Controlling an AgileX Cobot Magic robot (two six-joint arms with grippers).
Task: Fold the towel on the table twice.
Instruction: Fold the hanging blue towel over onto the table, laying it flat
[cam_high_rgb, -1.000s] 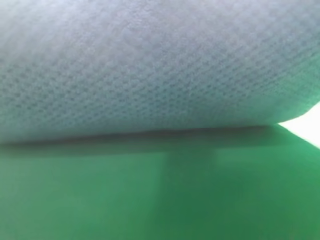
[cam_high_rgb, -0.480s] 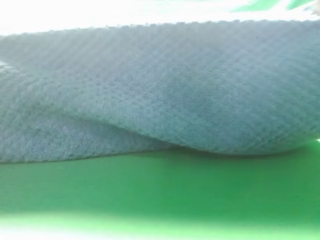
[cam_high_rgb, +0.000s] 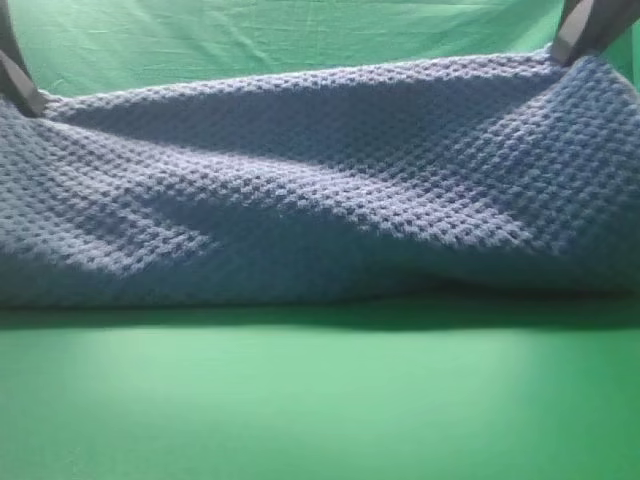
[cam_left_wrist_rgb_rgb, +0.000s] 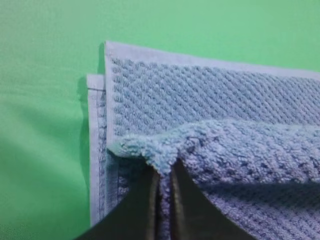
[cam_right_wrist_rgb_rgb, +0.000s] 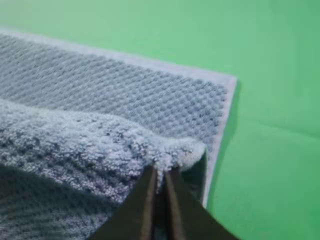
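The blue-grey waffle-weave towel (cam_high_rgb: 330, 190) lies across the green table (cam_high_rgb: 320, 400), its near part lifted in a long sagging roll. My left gripper (cam_high_rgb: 22, 95) is shut on the towel's left corner at the far left edge. In the left wrist view the gripper (cam_left_wrist_rgb_rgb: 164, 172) pinches a fluffy corner (cam_left_wrist_rgb_rgb: 150, 147) above two stacked towel layers (cam_left_wrist_rgb_rgb: 200, 95). My right gripper (cam_high_rgb: 578, 45) is shut on the right corner at the top right. In the right wrist view the gripper (cam_right_wrist_rgb_rgb: 160, 175) pinches the corner (cam_right_wrist_rgb_rgb: 175, 150) above the flat layer (cam_right_wrist_rgb_rgb: 125, 90).
Wrinkled green backdrop cloth (cam_high_rgb: 280, 40) hangs behind the towel. Bare green table shows in front of the towel and beside its pale-edged corners (cam_left_wrist_rgb_rgb: 95, 150) (cam_right_wrist_rgb_rgb: 225, 110).
The towel filled the view close up before; now it sits farther back and lower. Both gripper fingers have come into view at the top corners.
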